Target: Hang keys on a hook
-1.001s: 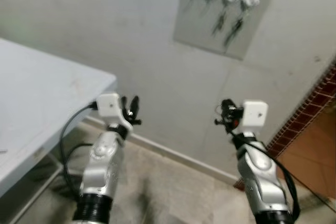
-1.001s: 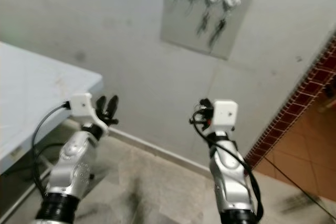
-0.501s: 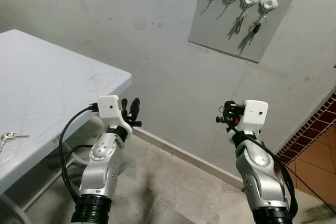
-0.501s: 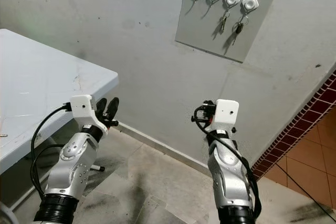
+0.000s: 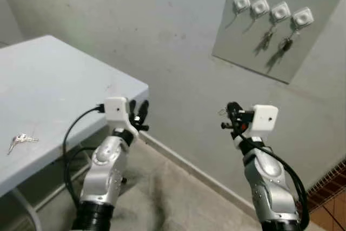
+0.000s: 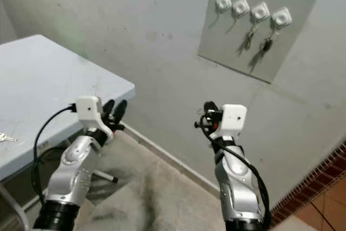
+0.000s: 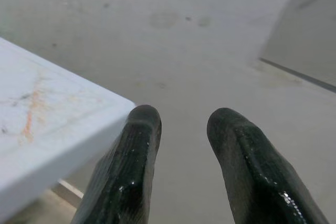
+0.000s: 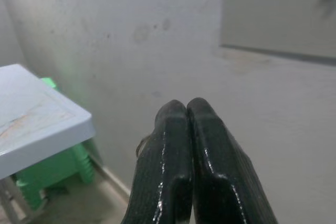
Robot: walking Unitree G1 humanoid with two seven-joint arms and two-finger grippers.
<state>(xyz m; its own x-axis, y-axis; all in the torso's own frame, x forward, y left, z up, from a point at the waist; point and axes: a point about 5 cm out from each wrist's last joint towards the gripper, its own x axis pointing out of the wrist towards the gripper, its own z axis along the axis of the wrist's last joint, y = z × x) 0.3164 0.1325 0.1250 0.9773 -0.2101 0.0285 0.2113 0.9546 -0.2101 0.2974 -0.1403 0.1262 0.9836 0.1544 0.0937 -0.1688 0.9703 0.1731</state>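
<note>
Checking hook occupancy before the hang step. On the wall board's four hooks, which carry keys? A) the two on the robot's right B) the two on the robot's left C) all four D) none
A: on the board, key bunches hang under the two right hooks; the two left hooks carry none.

A plain corner of a home, likely an entry or utility space: a bare grey plastered wall (image 5: 135,20) carries a grey board (image 5: 281,31) with four white hooks (image 5: 272,9), two holding keys. A white worktop (image 5: 48,90), a green plastic stool (image 8: 50,169) and a stone-tiled floor (image 6: 146,193) complete it.
</note>
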